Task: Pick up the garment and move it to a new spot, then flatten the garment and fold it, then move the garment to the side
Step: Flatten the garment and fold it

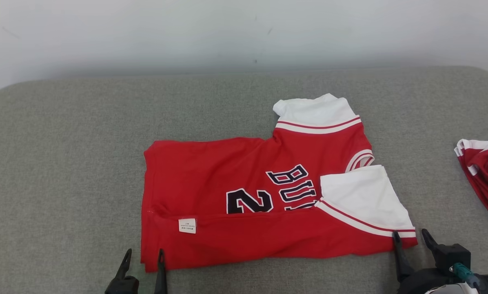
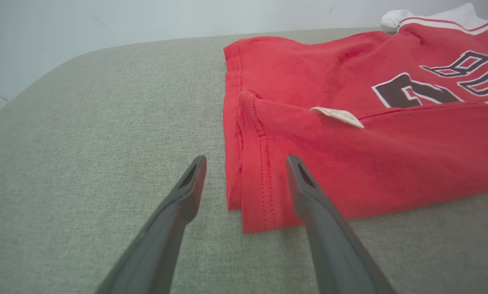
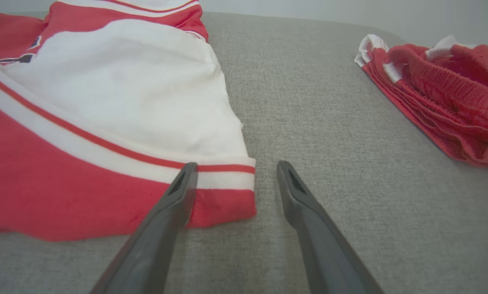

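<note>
You're looking at a red shirt [image 1: 211, 192] with white sleeves, red-and-white striped cuffs and dark, white-edged lettering. The tabletop [image 1: 64, 171] is flecked grey, and the cloth [image 1: 486, 179] on the right is red and white.

Obs: left pincer [image 1: 144, 253] has two slim dark-grey fingers [image 2: 178, 204], slotted tips, black base. Same fingers on right pincer [image 1: 410, 233]; blocky black housing, teal connector [image 1: 460, 269] at its 4 o'clock.

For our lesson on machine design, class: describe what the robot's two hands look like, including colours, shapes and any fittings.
The left hand and the right hand each have two long, slim, dark grey fingers that taper towards the tip, with a narrow slot-shaped hollow near the end. The right hand's base is a chunky black block carrying a small teal fitting.
</note>
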Tool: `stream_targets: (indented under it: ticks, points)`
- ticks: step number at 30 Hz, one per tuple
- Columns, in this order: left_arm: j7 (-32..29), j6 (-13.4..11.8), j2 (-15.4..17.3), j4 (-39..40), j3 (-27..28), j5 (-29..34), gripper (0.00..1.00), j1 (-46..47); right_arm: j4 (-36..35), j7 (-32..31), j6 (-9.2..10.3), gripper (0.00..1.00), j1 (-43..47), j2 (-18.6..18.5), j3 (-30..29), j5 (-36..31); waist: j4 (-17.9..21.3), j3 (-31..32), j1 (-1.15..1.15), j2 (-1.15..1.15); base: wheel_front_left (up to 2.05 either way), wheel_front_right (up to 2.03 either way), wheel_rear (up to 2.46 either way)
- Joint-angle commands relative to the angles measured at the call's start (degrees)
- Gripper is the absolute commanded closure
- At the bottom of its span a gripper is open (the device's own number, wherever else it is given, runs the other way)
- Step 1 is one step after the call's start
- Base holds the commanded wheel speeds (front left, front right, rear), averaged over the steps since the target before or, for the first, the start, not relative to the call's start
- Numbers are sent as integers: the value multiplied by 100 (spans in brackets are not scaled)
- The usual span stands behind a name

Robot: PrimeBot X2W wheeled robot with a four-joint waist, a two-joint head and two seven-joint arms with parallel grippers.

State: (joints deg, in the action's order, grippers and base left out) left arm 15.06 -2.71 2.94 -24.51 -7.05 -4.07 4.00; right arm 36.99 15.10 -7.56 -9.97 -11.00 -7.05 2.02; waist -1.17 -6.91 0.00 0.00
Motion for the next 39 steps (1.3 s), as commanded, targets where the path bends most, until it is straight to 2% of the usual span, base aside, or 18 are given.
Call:
stream_targets:
  ticks: [1, 6, 7, 8, 9, 10, 30, 31, 33, 34, 35, 39]
  points:
    - [14, -23, -8, 24, -10, -61, 0, 72, 119, 1, 15, 0, -68, -1, 21, 18, -44, -68, 0, 0, 0, 0, 0]
    - [14, -30, -8, -20, -36, -98, 0, 87, 553, -10, 15, 0, -208, -30, 150, 103, -84, -142, 0, 0, 0, 0, 0]
    - [14, -34, -8, -29, -31, -87, 0, 94, 628, -17, 15, 9, -218, -39, 177, 121, -88, -152, 0, 0, 0, 0, 0]
    - [14, -26, -8, -45, -30, -86, 0, 102, 680, -26, 15, 41, -240, -43, 198, 148, -91, -163, 0, 0, 0, 0, 0]
    - [14, -25, -8, -57, -31, -88, 0, 110, 718, -31, 15, 59, -263, -49, 232, 166, -93, -174, 0, 0, 0, 0, 0]
    - [14, -27, -8, -63, -27, -90, 0, 116, 746, -35, 15, 100, -282, -60, 269, 195, -92, -185, 0, 0, 0, 0, 0]
    - [14, -73, -8, -392, -153, -488, 0, 327, -48, -3, 15, 100, -215, -324, 765, 722, 28, -408, 0, 0, 0, 0, 0]
    - [14, -64, -7, -411, -160, -500, 15, 333, -68, -3, 15, 100, -217, -330, 775, 742, 31, -419, 0, 0, 0, 0, 0]
    - [14, -59, -7, -439, -165, -503, 57, 326, -94, -3, 15, 100, -226, -337, 793, 758, 37, -434, 0, 0, 0, 0, 0]
    - [14, -52, -7, -453, -169, -511, 94, 332, -108, -3, 15, 100, -233, -341, 802, 768, 39, -439, 0, 0, 0, 0, 0]
    - [13, -44, -6, -461, -174, -520, 100, 339, -120, -3, 15, 100, -238, -345, 812, 776, 41, -444, 0, 0, 0, 0, 0]
    - [11, -7, -4, -501, -182, -558, 100, 322, -153, -2, 15, 100, -240, -351, 826, 795, 45, -427, 0, 0, 0, 0, 0]
